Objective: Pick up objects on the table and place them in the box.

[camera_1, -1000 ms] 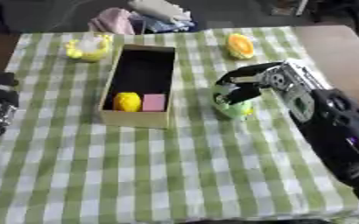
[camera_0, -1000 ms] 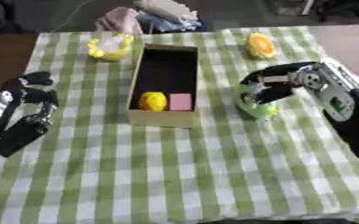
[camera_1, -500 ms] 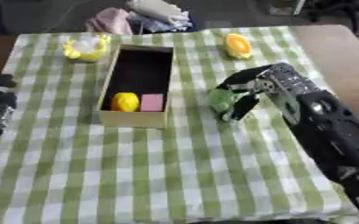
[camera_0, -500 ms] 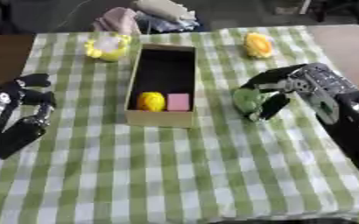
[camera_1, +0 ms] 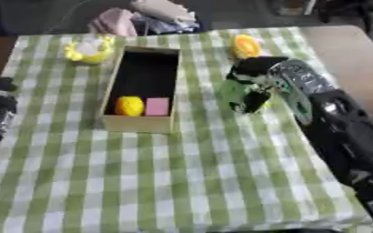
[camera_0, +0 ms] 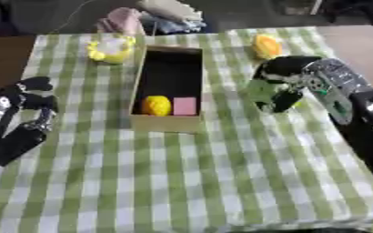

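A long open cardboard box (camera_0: pixel 167 122) lies in the middle of the checked table. Inside it, at the near end, sit a yellow round object (camera_0: pixel 155 105) and a pink block (camera_0: pixel 184 105). My right hand (camera_0: pixel 286 78) is to the right of the box, fingers curled round a green object (camera_0: pixel 263 91) held just above the cloth. An orange-yellow object (camera_0: pixel 265 45) lies behind that hand. A yellow and white object (camera_0: pixel 110 49) sits at the back left of the box. My left hand (camera_0: pixel 29 110) hovers at the left edge, fingers relaxed, holding nothing.
The green-and-white checked cloth (camera_0: pixel 189 182) covers the table; its near half holds nothing. A heap of pink and pale cloth (camera_0: pixel 146 16) lies beyond the far edge. Bare brown tabletop (camera_0: pixel 357 43) shows at the right.
My right hand has closed round the green object. The left hand has stayed put. The whole view has shifted a little.
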Tool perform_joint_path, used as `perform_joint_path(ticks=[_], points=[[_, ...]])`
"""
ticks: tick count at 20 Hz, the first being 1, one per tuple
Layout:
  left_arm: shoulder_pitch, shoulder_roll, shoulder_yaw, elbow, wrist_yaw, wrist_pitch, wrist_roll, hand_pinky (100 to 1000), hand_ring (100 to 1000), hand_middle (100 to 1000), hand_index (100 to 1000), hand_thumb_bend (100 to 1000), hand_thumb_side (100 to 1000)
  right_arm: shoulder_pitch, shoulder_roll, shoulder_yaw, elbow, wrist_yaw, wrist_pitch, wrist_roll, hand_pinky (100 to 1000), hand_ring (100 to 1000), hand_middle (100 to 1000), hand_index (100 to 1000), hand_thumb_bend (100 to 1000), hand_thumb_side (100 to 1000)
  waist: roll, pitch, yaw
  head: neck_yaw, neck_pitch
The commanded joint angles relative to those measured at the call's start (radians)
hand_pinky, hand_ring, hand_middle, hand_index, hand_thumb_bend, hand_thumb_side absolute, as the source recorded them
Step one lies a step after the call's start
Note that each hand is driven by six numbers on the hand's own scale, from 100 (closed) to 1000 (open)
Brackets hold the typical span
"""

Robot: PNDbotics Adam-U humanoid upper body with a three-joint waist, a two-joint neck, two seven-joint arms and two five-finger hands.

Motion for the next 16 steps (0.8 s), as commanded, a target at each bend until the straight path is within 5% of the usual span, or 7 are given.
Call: perform_joint_path(ticks=[1, 9, 16], points=[[-0.014, 0.000, 0.012, -0.015, 0.002, -0.006, 0.001, 772, 719, 765, 883, 100, 613, -0.071, -0.037, -0.024, -0.039, -0.030, 0.018, -0.011, 423, 506, 546, 710, 100, 299, -0.011, -0.022, 0.010, -0.011, -0.002], [-0.051, -0.032, -0.010, -0.042, 0.010, -0.023, -0.020, 772, 718, 755, 883, 100, 614, -0.220, 0.025, -0.071, 0.072, 0.027, 0.035, -0.090, 439, 510, 539, 721, 100, 265, -0.014, 0.005, 0.107, -0.067, -0.045], [-0.060, -0.064, -0.031, -0.058, 0.020, -0.045, -0.049, 772, 716, 752, 883, 100, 622, -0.252, 0.145, -0.113, 0.251, 0.119, 0.041, -0.193, 508, 552, 578, 764, 100, 238, -0.013, 0.018, 0.185, -0.139, -0.067]])
